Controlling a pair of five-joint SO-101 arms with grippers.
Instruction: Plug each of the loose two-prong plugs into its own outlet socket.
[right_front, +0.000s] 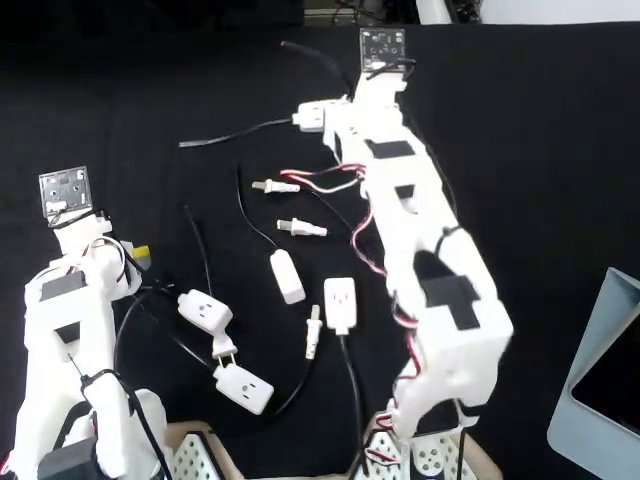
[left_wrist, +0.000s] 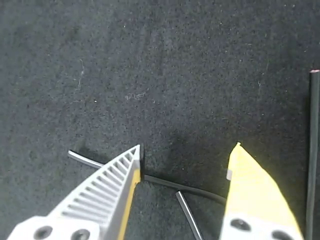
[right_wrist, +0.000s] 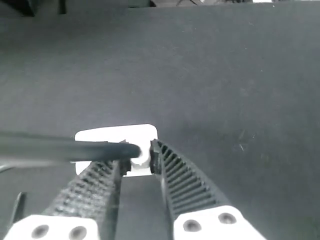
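Right end effector (right_wrist: 141, 156): ribbed fingers (right_wrist: 185, 175) clamped on a rounded white block (right_wrist: 112, 135), near the surface's (right_front: 540, 120) far edge.
Left end effector (left_wrist: 187, 149): fingers (left_wrist: 107, 185) apart over felt-like black cloth, a thin cord (left_wrist: 170, 184) between them.

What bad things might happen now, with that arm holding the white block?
1. The right gripper pinches the white block just at one edge, so it might twist or slip out.
2. Its black cable trails across the table near a loose plug; pulling may drag that plug away.
3. The left gripper hangs open over thin cables and may snag them.
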